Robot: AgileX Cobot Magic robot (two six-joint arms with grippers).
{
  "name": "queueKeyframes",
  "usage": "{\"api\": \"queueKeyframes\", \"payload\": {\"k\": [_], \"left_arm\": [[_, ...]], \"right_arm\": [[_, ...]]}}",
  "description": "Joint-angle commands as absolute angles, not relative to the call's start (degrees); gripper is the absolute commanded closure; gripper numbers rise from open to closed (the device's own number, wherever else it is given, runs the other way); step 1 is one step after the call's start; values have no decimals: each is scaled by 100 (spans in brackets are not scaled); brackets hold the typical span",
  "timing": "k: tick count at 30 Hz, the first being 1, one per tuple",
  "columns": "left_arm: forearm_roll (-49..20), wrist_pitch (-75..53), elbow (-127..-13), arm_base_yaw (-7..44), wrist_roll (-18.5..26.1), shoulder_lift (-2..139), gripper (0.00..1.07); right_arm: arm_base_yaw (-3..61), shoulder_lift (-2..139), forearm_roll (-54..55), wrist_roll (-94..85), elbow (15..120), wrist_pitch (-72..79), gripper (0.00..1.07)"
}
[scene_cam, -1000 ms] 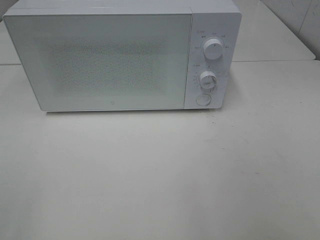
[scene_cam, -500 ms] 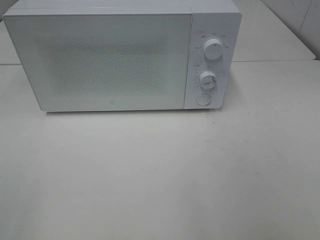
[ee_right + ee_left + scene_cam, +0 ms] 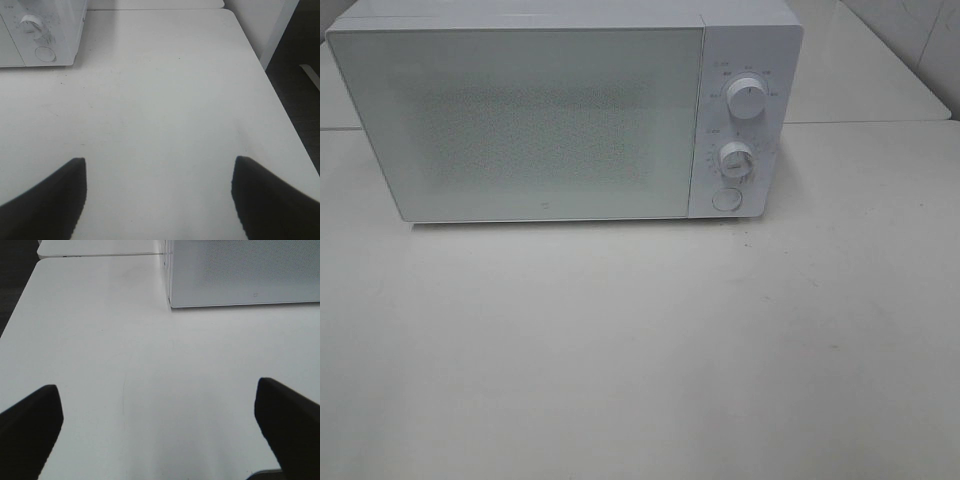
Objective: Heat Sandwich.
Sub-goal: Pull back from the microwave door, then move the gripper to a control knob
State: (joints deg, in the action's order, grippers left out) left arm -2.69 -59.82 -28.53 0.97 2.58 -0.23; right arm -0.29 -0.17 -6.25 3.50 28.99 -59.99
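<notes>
1. I see a white microwave (image 3: 560, 110) at the back of a pale desk (image 3: 640, 350); its door (image 3: 520, 120) is shut and its speckled window lets nothing show through.
2. The sandwich is in none of my three views; I cannot tell whether it sits inside the microwave or somewhere off camera.
3. The left hand (image 3: 157, 385) is spread wide and empty, hovering over bare desk near the microwave's left front corner; the right hand (image 3: 160, 160) is likewise spread and empty, over bare desk well to the right of the control panel.
4. The panel carries an upper knob (image 3: 748, 101), a lower knob (image 3: 736, 160) and a round button (image 3: 725, 199) beneath them.
5. My main risk, as I judge it: turning a knob without knowing the sandwich is inside would run the oven with nothing in it; pressing the button may swing the door out into the left hand if that hand sits in its path.
6. A hard push on the panel could also slide the light microwave backwards.
7. Nothing lies on the desk between either hand and the microwave; only the shut door blocks the way in.
</notes>
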Motion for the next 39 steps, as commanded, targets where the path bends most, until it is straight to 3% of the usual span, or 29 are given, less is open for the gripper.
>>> {"api": "queueKeyframes", "payload": {"k": [1, 15, 39], "left_arm": [[-309, -5890, -2836, 126, 212, -178, 5], [-309, -5890, -2836, 126, 212, -178, 5], [-309, -5890, -2836, 126, 212, -178, 5]], "right_arm": [[-63, -172, -642, 338, 2888, -5942, 31], [-63, 201, -642, 367, 3048, -5621, 30], [-63, 2756, -642, 384, 2991, -3077, 31]]}}
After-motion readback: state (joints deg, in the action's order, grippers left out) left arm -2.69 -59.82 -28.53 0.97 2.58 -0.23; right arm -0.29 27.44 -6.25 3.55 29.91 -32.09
